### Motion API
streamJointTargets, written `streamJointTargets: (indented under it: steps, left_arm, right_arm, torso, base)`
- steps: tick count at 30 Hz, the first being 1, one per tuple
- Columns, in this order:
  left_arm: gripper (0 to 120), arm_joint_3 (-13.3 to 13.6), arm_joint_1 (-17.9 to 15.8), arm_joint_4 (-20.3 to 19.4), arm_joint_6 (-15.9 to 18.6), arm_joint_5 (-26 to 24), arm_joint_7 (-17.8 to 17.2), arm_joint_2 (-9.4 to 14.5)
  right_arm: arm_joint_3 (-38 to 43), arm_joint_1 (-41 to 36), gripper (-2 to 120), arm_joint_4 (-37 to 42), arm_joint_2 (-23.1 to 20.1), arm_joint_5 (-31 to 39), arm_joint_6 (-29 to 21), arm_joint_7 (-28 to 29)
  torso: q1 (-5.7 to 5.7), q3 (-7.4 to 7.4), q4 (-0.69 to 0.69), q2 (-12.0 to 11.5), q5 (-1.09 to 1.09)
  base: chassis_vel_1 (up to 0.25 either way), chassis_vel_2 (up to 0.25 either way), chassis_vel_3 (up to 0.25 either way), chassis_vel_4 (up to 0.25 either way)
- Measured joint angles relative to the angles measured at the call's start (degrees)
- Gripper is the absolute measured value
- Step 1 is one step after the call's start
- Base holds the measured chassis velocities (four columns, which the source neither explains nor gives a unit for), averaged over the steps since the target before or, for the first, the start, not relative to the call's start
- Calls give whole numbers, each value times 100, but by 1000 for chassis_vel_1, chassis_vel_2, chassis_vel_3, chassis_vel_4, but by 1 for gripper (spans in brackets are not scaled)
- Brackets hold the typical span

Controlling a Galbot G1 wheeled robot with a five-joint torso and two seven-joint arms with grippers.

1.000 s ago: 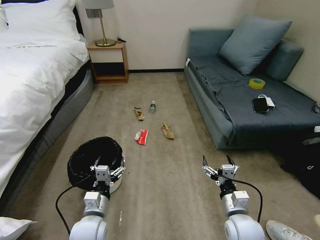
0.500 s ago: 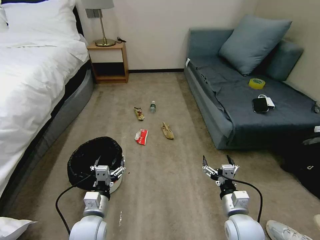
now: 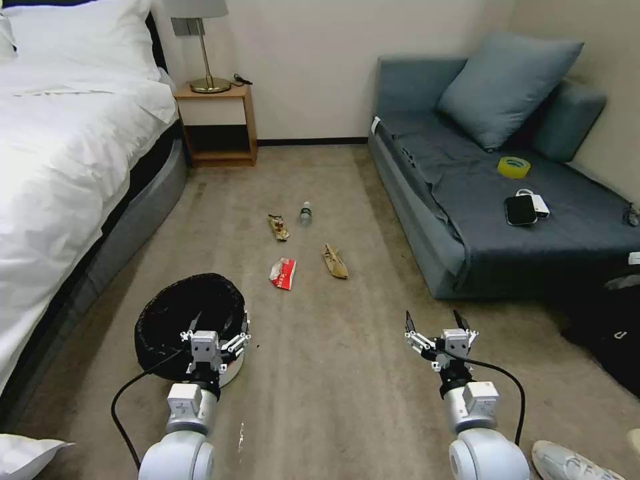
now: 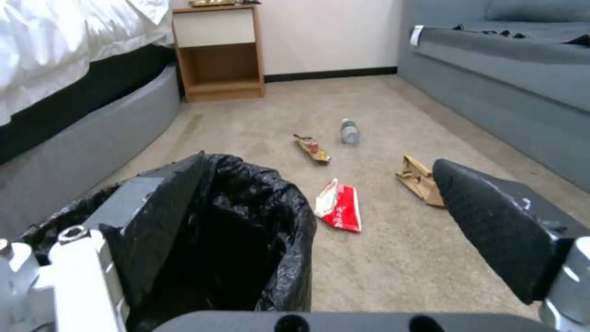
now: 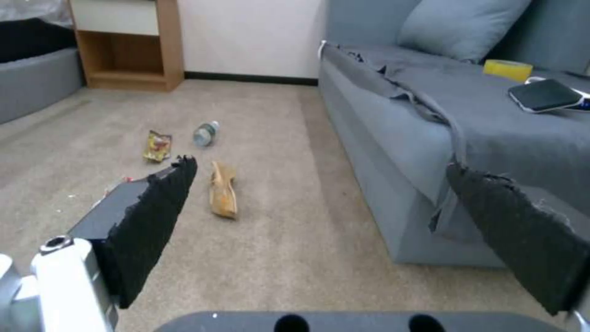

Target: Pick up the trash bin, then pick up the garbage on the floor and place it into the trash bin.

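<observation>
Still static, no change | left gripper (image 3: 215, 331) open over bin (image 3: 175, 319) rim, lower left, ungripped | right gripper (image 3: 434, 325) open, empty | garbage (image 3: 283, 273) mid-frame, untouched

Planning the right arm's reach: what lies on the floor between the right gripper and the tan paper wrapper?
Bare carpet. In the head view nothing lies between the open right gripper and the tan paper wrapper.

Head camera looks down the floor (image 3: 320, 373); both low wrist cameras face forward, sharing it
</observation>
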Motion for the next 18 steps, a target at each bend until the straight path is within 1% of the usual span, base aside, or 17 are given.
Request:
streamJointTargets:
  steps: [18]
  left_arm:
    - [100,0,0,0,0,0,0,0]
  right_arm:
    - [0,0,100,0,0,0,0,0]
  torso:
    - [0,0,0,0,0]
  base:
    - [0,0,0,0]
